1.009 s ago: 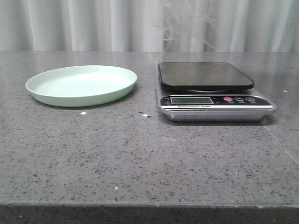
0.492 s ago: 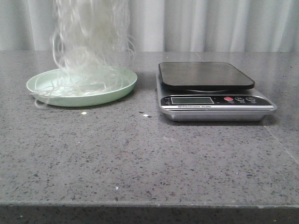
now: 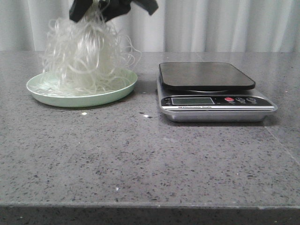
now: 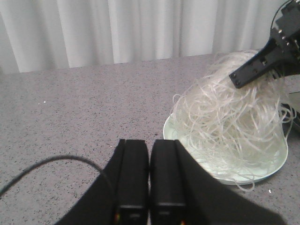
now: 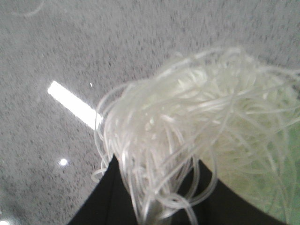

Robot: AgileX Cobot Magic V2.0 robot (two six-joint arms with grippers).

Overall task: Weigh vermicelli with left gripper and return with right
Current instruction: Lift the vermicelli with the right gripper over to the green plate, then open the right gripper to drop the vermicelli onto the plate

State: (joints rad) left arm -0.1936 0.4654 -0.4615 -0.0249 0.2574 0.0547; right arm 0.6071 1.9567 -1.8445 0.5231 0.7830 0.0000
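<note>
Right fingers clamped on vermicelli, strands inside plate rim.

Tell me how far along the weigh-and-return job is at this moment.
Weighing looks over: the silver scale's black platform is bare. In hand: the black right gripper grips the top of the whitish vermicelli tangle, whose bottom sits in the pale green round plate. Left: release and withdraw. The black left gripper is shut, holding nothing.

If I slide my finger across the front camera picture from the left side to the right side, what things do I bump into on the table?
Green plate with the vermicelli piled on it and the right tool pinching the top of the pile → small crumbs on the table → scale.
</note>
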